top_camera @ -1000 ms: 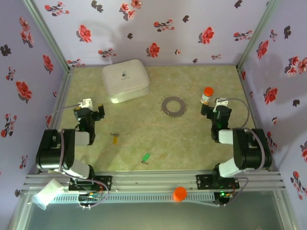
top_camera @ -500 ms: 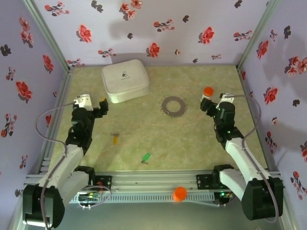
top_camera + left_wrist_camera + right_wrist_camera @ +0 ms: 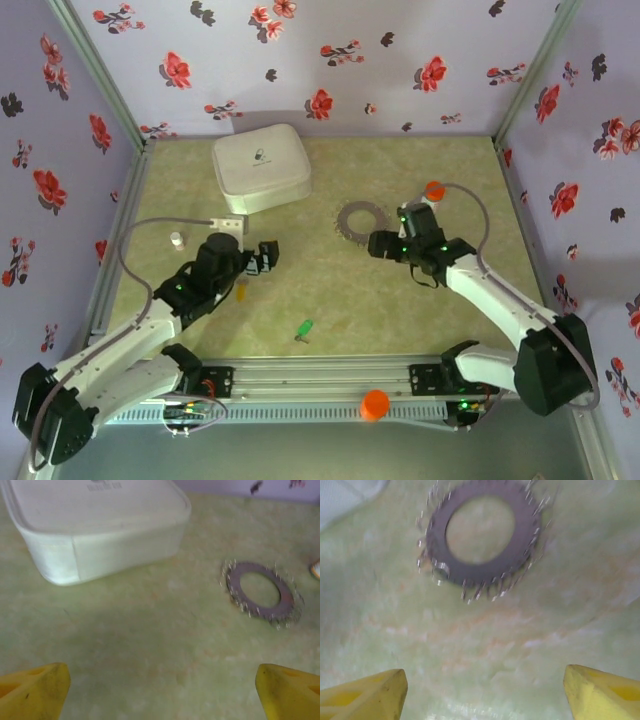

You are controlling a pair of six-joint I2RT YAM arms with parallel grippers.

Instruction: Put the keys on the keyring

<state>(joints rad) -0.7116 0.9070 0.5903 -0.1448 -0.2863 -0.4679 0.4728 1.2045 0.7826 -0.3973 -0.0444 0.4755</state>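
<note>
Top external, left hand (image 3: 266, 256) gaping, empty, right hand (image 3: 378, 243) gaping near keyring (image 3: 352, 220)

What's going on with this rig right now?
The left gripper and right gripper are both out over the table, jaws open, holding nothing. The right one hovers by the keyring; the left is near the yellow key. The green key lies alone toward the front edge. No key is on the ring yet.
</note>
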